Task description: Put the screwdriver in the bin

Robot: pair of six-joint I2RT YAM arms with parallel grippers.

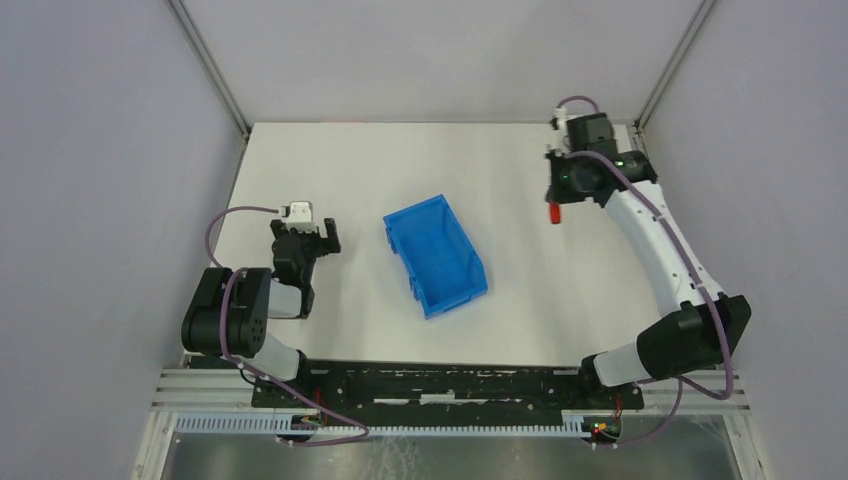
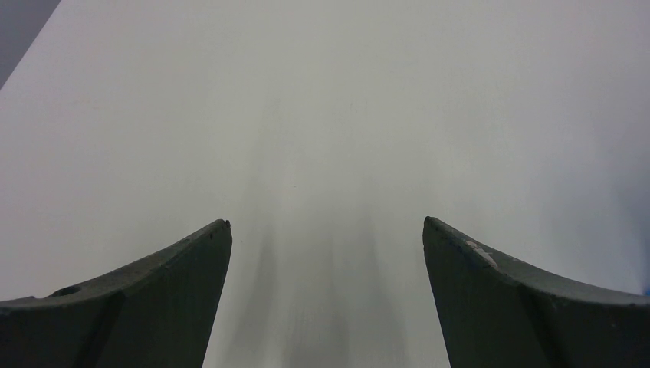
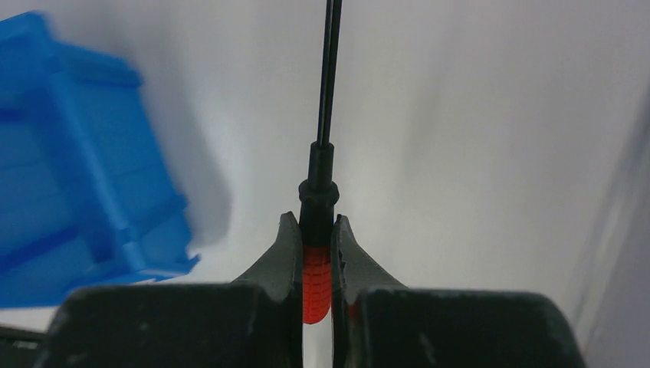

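The blue bin (image 1: 435,254) stands in the middle of the white table, its opening up. It also shows at the left of the right wrist view (image 3: 69,176). My right gripper (image 1: 556,205) is at the far right, well right of the bin. It is shut on the screwdriver (image 3: 316,272) by its red handle, and the thin black shaft points away from the jaws. The red handle shows below the gripper in the top view (image 1: 553,213). My left gripper (image 1: 318,236) is open and empty, left of the bin, over bare table (image 2: 326,222).
Grey walls and metal frame posts (image 1: 210,65) bound the table on the left, back and right. The right arm's gripper is near the back right corner post (image 1: 665,70). A black rail (image 1: 440,385) runs along the near edge.
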